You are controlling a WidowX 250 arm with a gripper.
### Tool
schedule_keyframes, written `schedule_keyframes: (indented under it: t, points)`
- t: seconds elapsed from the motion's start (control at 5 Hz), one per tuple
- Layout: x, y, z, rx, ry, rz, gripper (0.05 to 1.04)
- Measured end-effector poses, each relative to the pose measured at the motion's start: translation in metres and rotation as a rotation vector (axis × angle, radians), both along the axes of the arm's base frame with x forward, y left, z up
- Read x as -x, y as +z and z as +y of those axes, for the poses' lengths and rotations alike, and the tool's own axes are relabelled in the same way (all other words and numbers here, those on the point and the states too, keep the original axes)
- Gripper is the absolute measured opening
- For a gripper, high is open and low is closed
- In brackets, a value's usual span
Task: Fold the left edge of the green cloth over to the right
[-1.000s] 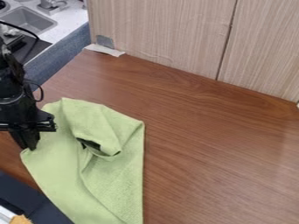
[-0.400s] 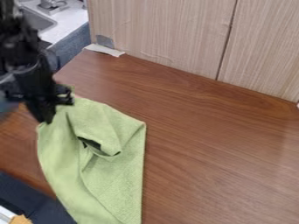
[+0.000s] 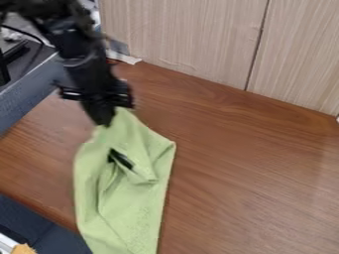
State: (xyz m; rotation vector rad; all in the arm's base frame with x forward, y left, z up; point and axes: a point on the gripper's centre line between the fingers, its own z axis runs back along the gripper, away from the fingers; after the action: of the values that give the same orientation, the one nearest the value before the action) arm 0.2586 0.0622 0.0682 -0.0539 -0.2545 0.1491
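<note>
Wood-grain panels (image 3: 192, 39) back a brown bench (image 3: 252, 173); on its left part, a rumpled green cloth (image 3: 142, 213) slopes up to the black gripper (image 3: 104, 124), its jaws clamped on the cloth's upper corner.

No readable text, label, brand, number or sign can be made out on anything here

Tabletop (image 3: 252, 188): reddish-brown, with long wood grain
Back panels (image 3: 185, 39): pale, finely streaked, upright, split by a dark seam (it leans a little)
Grey patch (image 3: 118, 46): low on the panels' left end
Whitish strip (image 3: 130, 59): at the tabletop's back corner
Black cable (image 3: 30, 35): curving at upper left
Tan piece (image 3: 24, 249): bottom left, beside something white (image 3: 7, 243)
</note>
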Motion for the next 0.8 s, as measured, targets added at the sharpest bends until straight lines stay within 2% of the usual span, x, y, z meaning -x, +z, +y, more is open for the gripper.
schedule_keyframes:
  t: [0.2, 0.4, 0.6, 0.8]
  points:
    - [-0.011, -0.008, -0.029, 0.011, -0.08, 0.012, 0.058]
    - [-0.017, -0.035, -0.044, 0.004, -0.127, 0.079, 0.058]
    - [-0.022, -0.06, -0.052, 0.007, -0.151, 0.124, 0.058]
    - [-0.028, -0.072, -0.057, 0.011, -0.157, 0.15, 0.08]
